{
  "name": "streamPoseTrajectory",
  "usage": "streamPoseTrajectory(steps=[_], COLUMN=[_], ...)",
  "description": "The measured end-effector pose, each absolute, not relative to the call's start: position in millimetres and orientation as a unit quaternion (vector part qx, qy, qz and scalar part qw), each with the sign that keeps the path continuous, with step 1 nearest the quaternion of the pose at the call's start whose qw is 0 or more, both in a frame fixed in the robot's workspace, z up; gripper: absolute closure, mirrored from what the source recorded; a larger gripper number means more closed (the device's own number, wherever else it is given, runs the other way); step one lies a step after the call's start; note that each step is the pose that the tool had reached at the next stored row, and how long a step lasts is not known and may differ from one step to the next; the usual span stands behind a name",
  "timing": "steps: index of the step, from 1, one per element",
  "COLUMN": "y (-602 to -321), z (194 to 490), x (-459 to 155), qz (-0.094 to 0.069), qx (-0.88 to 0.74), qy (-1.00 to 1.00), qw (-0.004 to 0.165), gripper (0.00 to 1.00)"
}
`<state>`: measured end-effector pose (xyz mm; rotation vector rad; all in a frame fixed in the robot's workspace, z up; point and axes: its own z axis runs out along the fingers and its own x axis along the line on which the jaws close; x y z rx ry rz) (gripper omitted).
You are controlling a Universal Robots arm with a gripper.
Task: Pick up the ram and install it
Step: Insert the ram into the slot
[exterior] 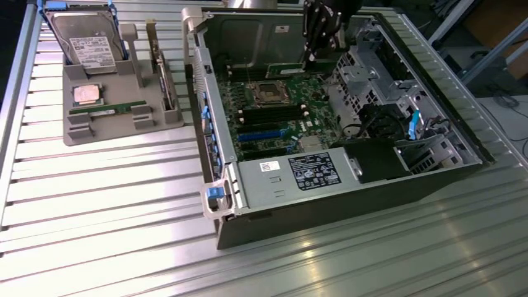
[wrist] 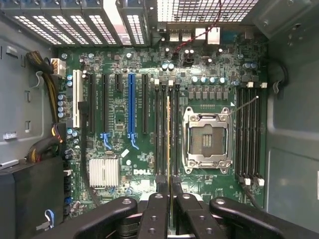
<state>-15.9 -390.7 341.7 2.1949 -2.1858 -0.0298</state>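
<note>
Step in hand: install. The gripper is down inside the open computer case, in the upper middle of the exterior view, with the ram carried edge-on over the motherboard.
Jaws: narrow, pinched on the top edge of the ram; in the wrist view the black fingers close on it from both sides.
Where the ram is: seen edge-on in the wrist view as a thin line running up the centre of the frame, over the bank of DIMM slots just beside the empty CPU socket. Whether it touches a slot yet, I cannot tell.
What the move calls for: by my reckoning, keeping the stick square to one slot's length and straight over it, so that it seats evenly; a skewed push could bind it.
Case contents: the motherboard, a second bank of memory slots at the right of the wrist view, a blue expansion slot, a heatsink, and the power supply at the lower middle of the exterior view.
Parts holder, upper left of the exterior view: a hard drive standing at its back, a CPU chip lying flat, a second ram stick in its front groove.
</note>
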Motion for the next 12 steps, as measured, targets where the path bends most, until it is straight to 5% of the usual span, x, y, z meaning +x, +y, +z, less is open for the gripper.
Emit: streamPoseTrajectory(steps=[12], y=[-395], z=[320], x=[-23], qz=[-0.010], qx=[0.708], qy=[-0.705], qw=[0.022], gripper=[0.87])
